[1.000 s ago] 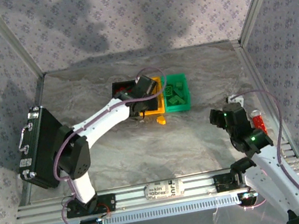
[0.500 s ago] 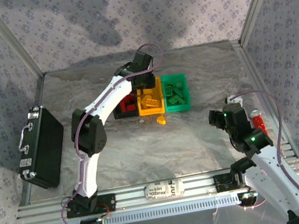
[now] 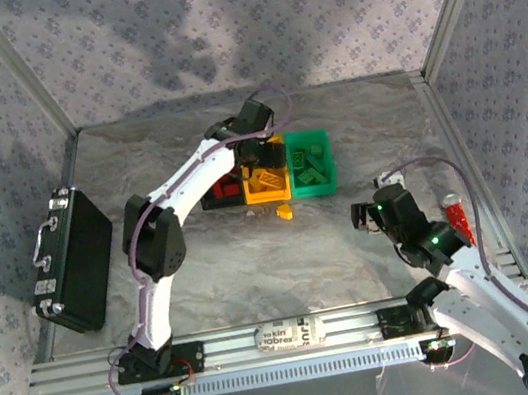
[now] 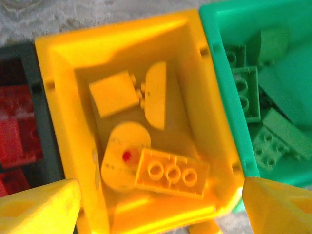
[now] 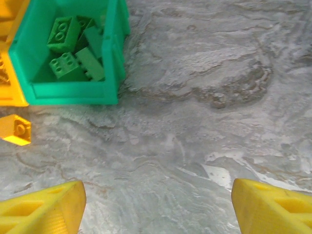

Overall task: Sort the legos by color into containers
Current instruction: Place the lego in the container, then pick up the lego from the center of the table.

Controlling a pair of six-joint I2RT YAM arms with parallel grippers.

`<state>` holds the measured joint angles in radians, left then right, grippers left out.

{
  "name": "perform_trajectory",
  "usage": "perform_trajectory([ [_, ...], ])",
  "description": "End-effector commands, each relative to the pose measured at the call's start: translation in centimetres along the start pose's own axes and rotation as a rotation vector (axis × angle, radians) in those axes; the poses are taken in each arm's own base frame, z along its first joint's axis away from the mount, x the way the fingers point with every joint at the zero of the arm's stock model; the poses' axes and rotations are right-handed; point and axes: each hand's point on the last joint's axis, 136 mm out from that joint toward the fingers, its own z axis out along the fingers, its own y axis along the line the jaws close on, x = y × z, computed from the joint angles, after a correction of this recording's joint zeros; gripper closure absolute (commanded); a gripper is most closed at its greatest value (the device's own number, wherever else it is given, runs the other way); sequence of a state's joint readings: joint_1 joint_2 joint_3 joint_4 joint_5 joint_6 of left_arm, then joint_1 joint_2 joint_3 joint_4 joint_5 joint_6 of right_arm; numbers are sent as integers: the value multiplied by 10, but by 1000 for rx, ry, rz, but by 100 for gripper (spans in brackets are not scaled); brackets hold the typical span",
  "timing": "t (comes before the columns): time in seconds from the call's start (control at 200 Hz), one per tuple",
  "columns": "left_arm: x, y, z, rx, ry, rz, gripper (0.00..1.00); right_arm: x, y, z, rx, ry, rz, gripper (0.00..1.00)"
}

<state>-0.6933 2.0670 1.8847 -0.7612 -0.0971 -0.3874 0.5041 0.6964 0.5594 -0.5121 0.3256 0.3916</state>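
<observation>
The containers stand in a row at the table's middle back: a black one [image 3: 212, 201] with red legos [image 4: 12, 131], a yellow one [image 3: 266, 195] and a green one [image 3: 315, 187]. My left gripper [image 3: 263, 157] hangs open right over the yellow container [image 4: 56, 122], which holds several yellow legos; one of them lies upside down [image 4: 171, 174] between my fingertips [image 4: 39, 207]. Several green legos [image 5: 63, 34] lie in the green container [image 5: 73, 92]. One yellow lego [image 3: 286, 212] lies loose on the table in front of the containers, also seen as the yellow lego [image 5: 14, 130]. My right gripper [image 3: 368, 215] hovers open over bare table [image 5: 158, 209], to the right of that lego.
A large black case [image 3: 72, 260] with a metal handle lies at the table's left edge. A long red strip [image 3: 456, 214] lies by the right frame rail. Metal frame rails border the table on both sides and at the near edge.
My left arm swung from the front of the containers to above the yellow one, and its jaws went from partly open to wide open. My right gripper moved left, toward the loose yellow lego.
</observation>
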Motion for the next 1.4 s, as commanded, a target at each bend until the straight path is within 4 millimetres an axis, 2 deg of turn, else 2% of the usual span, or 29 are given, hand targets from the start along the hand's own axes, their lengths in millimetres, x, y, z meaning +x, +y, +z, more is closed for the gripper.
perform_trajectory([
  [0.0, -5, -10, -54, 72, -133, -24, 14, -14, 25, 0, -68, -10, -70, 19],
  [0.17, 44, 1, -84, 110, -183, -69, 14, -9, 78, 16, -188, 66, -193, 17],
  [0.33, 97, 20, -100, 90, -176, -95, 14, -10, 120, 37, -232, 138, -257, 16],
  [0.42, 131, 25, -106, 70, -175, -89, 12, -10, 137, 54, -214, 159, -277, 18],
  [0.545, 174, 34, -109, 54, -164, -107, 12, 1, 159, 80, -196, 223, -274, 20],
  [0.685, 209, 44, -116, 70, -174, -152, 12, 8, 168, 103, -124, 280, -266, 22],
  [0.88, 234, 61, -128, 101, -210, -211, 12, 18, 186, 125, -96, 332, -271, 24],
  [1.019, 244, 67, -126, 111, -205, -235, 12, 29, 181, 140, -35, 363, -268, 26],
  [1.069, 247, 67, -125, 111, -201, -239, 12, 34, 178, 143, -19, 375, -269, 27],
  [1.079, 247, 68, -124, 111, -200, -240, 12, 25, 184, 143, -29, 359, -259, 27],
  [1.094, 248, 67, -124, 111, -199, -240, 12, 24, 186, 143, -33, 355, -257, 28],
  [1.394, 252, 66, -119, 115, -190, -244, 13, 36, 184, 156, -16, 387, -250, 36],
])
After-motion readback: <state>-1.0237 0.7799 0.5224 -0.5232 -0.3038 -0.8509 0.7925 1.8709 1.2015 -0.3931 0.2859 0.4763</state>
